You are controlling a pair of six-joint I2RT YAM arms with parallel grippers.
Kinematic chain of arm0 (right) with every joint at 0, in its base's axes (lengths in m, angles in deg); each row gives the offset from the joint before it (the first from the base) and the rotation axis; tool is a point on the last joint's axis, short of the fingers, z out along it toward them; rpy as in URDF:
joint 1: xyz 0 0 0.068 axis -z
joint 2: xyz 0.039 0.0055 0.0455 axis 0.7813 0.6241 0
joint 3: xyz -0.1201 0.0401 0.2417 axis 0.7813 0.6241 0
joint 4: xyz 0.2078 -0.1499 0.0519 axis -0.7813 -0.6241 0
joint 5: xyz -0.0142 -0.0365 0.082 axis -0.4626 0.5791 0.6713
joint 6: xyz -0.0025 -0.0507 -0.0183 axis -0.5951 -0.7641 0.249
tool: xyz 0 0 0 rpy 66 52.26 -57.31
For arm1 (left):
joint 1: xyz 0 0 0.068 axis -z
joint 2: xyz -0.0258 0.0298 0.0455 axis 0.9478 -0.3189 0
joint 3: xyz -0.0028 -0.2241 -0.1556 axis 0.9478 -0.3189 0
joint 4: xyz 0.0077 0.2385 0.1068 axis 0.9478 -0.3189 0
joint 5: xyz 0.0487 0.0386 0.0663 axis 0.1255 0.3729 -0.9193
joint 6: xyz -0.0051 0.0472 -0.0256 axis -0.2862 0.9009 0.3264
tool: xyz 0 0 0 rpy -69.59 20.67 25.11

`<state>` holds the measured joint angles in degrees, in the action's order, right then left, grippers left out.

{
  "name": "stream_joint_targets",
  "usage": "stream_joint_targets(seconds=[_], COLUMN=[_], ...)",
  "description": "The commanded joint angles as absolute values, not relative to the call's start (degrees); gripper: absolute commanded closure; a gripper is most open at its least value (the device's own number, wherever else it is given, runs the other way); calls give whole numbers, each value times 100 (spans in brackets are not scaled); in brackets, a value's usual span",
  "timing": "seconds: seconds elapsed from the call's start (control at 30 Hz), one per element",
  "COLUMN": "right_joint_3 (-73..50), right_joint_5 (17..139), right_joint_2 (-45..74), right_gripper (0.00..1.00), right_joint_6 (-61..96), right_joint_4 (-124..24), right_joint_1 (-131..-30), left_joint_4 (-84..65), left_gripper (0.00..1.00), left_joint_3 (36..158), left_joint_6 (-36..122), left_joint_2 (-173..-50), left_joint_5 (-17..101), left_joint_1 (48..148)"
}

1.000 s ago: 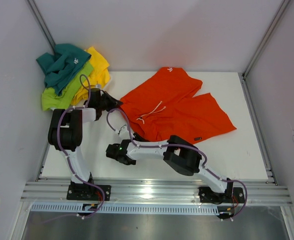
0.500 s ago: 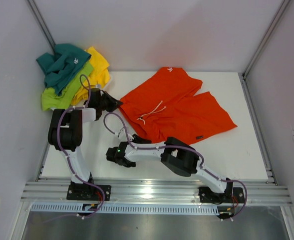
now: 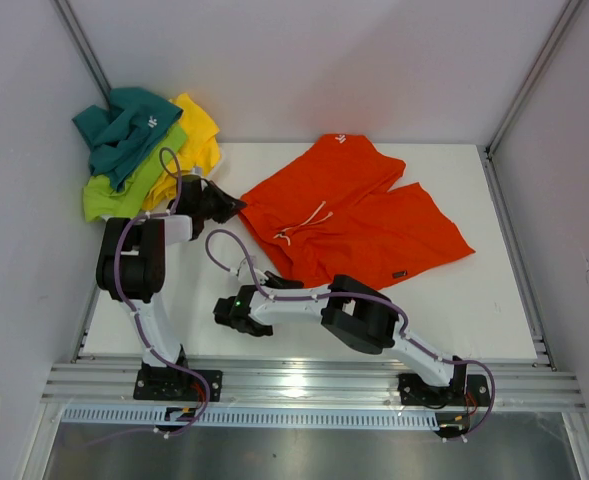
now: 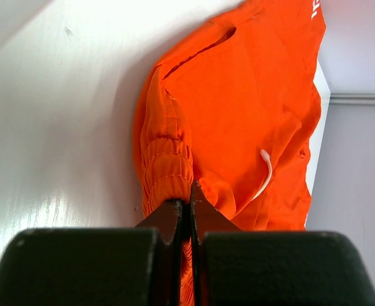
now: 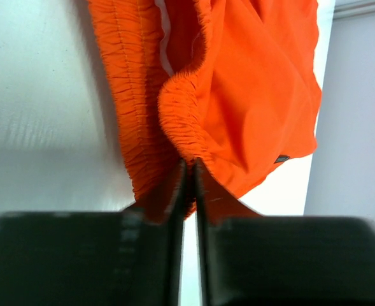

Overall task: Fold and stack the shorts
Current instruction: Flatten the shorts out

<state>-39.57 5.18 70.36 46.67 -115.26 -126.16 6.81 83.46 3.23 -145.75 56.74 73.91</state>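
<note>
**Waistband (image 4: 167, 162) pinched at two places**

Nearest to us, the right gripper (image 3: 275, 281) sits low over the white table (image 3: 474, 310). Its fingers (image 5: 162, 242) are drawn almost together on a gathered fold at the near end of the waistband (only a thin slit shows between them in the wrist view).

From there the orange shorts (image 3: 359, 215) lie spread across the table toward the right and far side. Both legs are fanned out, and a white drawstring (image 3: 309, 222) lies loose on the front.

At the far left end of the waistband we find the left gripper (image 3: 236, 205), its fingers (image 4: 174, 217) pressed tight on the elastic edge.

Farther off, in the far left corner, the other pairs are heaped together. The lime shorts (image 3: 114, 190) and yellow shorts (image 3: 199, 130) lie underneath, with the teal shorts (image 3: 124, 125) crumpled on top.
</note>
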Motion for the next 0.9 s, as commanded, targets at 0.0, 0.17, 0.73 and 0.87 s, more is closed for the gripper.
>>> stream_joint_targets(seconds=[0.0, 0.17, 0.73, 0.87], right_joint_3=[-3978, -3935, -3591, -3609], right_joint_5=[208, -108, -372, -250], right_joint_2=[7033, 6901, 7243, 7191], right_gripper=[97, 100, 96, 73], right_joint_6=[4715, 5329, 8890, 8180], right_joint_4=[-11502, -11878, -13594, -12998], right_joint_1=[-12635, -12758, -13971, -13998], left_joint_4=[755, 755, 325, 193], left_gripper=[100, 100, 100, 100], left_joint_3=[8573, 8591, 9268, 9294], left_joint_6=[409, 409, 444, 550], left_joint_2=[-14493, -14546, -14933, -14915], left_joint_5=[5690, 5689, 5812, 5760], left_joint_1=[7395, 7395, 7316, 7307])
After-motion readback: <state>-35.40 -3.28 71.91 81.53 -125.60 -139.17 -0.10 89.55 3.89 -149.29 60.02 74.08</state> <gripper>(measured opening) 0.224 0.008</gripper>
